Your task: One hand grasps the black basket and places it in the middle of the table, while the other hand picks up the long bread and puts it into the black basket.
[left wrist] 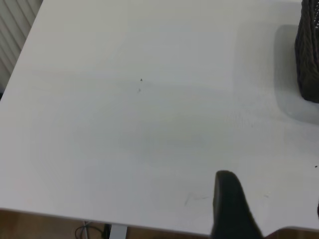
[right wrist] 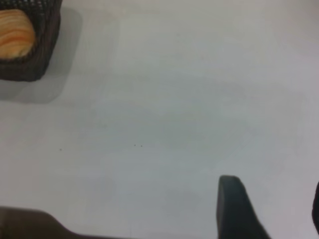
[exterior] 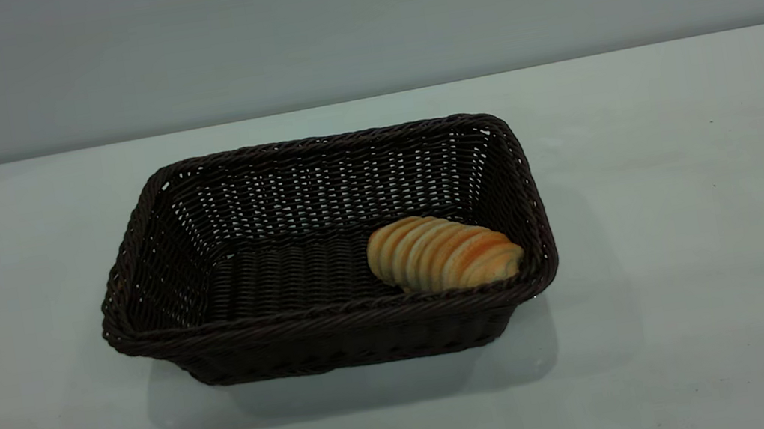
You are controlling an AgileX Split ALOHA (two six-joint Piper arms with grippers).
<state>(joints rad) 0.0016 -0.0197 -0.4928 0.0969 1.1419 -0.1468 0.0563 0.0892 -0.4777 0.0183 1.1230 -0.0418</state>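
Observation:
The black basket [exterior: 150, 234] stands in the middle of the white table [exterior: 696, 236]. The long bread [exterior: 444, 252] lies inside it at its right end, against the near wall. Neither arm shows in the exterior view. In the left wrist view my left gripper [left wrist: 273, 206] is open and empty over bare table near the table's edge, with a corner of the basket [left wrist: 309, 55] far off. In the right wrist view my right gripper [right wrist: 275, 206] is open and empty over bare table, well apart from the basket [right wrist: 35, 64] and the bread [right wrist: 15, 35].
The table's edge and a dark floor show close under the left gripper [left wrist: 50, 224]. A pale wall rises behind the table [exterior: 353, 22]. A few tiny dark specks mark the tabletop [left wrist: 141, 79].

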